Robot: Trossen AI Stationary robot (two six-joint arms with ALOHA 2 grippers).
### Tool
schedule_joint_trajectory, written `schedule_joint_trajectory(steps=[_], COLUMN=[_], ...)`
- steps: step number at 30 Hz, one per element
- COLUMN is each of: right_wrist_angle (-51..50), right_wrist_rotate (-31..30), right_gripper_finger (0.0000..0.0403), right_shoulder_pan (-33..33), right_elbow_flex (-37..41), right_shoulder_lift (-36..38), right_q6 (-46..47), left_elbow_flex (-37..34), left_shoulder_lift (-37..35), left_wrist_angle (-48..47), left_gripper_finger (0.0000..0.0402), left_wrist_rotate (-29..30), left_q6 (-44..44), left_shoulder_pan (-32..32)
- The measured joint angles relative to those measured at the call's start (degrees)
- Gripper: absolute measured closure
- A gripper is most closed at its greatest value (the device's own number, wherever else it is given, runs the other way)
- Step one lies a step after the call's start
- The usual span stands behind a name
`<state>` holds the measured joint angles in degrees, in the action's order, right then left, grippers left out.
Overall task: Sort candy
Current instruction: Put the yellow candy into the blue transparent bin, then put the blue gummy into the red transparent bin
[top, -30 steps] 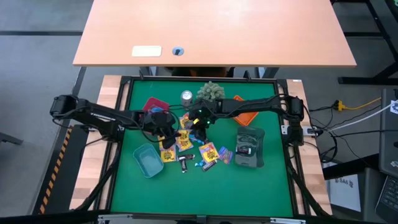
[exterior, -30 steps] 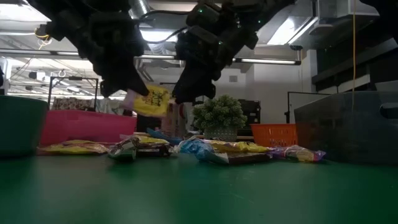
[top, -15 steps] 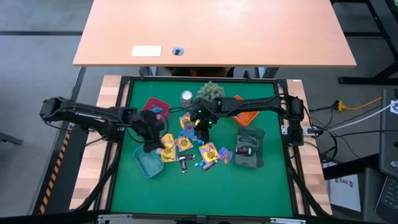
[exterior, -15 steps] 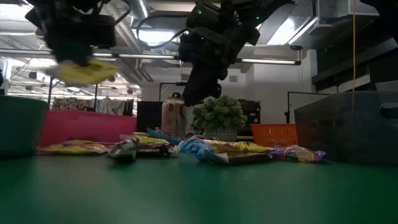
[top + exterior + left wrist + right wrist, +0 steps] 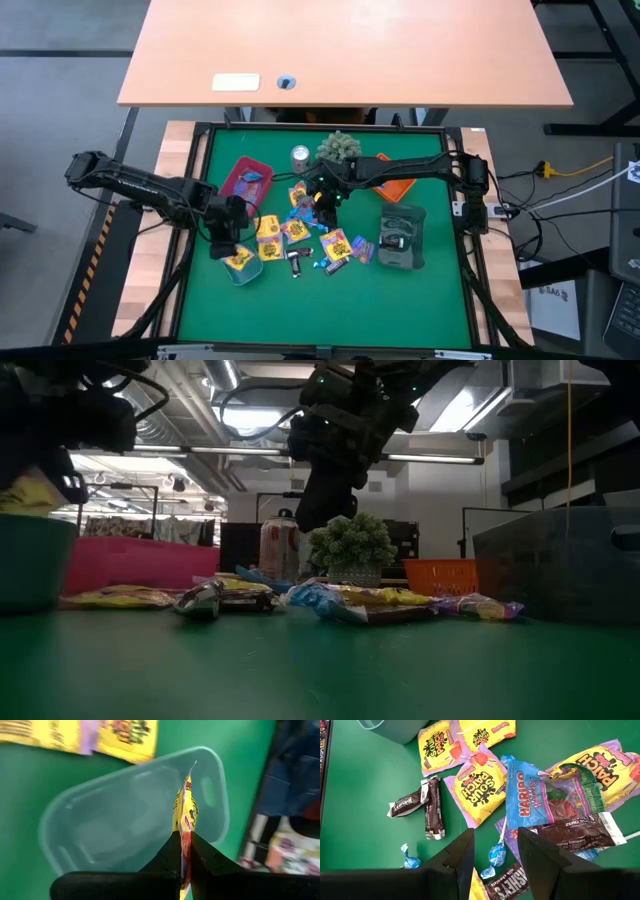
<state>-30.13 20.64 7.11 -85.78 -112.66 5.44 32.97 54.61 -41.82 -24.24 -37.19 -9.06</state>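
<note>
The left gripper (image 5: 182, 851) is clamped tight on a yellow packet (image 5: 185, 810), held edge-on over the teal tray (image 5: 100, 830) at about 8 o'clock on the green mat (image 5: 400, 300). The right gripper (image 5: 495, 851) hangs half open and empty above the candy pile (image 5: 310, 235) at the mat's centre, over a blue Haribo bag (image 5: 530, 800) and a small blue-wrapped piece (image 5: 496, 854). Dark mini bars (image 5: 427, 807) lie just beside the yellow packets there.
</note>
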Motion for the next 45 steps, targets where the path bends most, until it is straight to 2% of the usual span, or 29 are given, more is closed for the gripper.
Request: schedule_joint_trajectory(steps=[5,11,20,25,30,39,45], right_wrist_angle=[0.00,0.00,0.00,0.00,-0.02,0.00,0.00], right_wrist_rotate=[0.00,0.00,0.00,0.00,0.00,-0.01,0.00], right_gripper_finger=[0.0253,0.0253,0.0253,0.0253,0.0253,0.0253,0.0253], right_shoulder_pan=[0.00,0.00,0.00,0.00,0.00,0.00,0.00], right_elbow_flex=[0.00,0.00,0.00,0.00,0.00,0.01,0.02], right_shoulder_lift=[0.00,0.00,0.00,0.00,0.00,0.00,0.00], right_q6=[0.00,-0.01,-0.01,-0.02,-0.01,-0.03,-0.02], left_elbow_flex=[0.00,0.00,0.00,0.00,0.00,0.00,0.00], left_shoulder_lift=[0.00,0.00,0.13,0.13,0.13,0.13,0.13], left_wrist_angle=[0.15,0.15,0.28,0.98,3.25,10.05,10.69], left_gripper_finger=[0.0399,0.0394,0.0318,0.0280,0.0259,0.0256,0.0256], left_wrist_rotate=[7.21,8.71,12.81,12.71,12.71,12.67,12.61], left_q6=[-0.20,-0.87,-3.22,-3.22,-3.19,-3.19,-3.19], left_shoulder_pan=[-1.50,-1.91,-1.91,-1.91,-1.91,-1.91,-1.91])
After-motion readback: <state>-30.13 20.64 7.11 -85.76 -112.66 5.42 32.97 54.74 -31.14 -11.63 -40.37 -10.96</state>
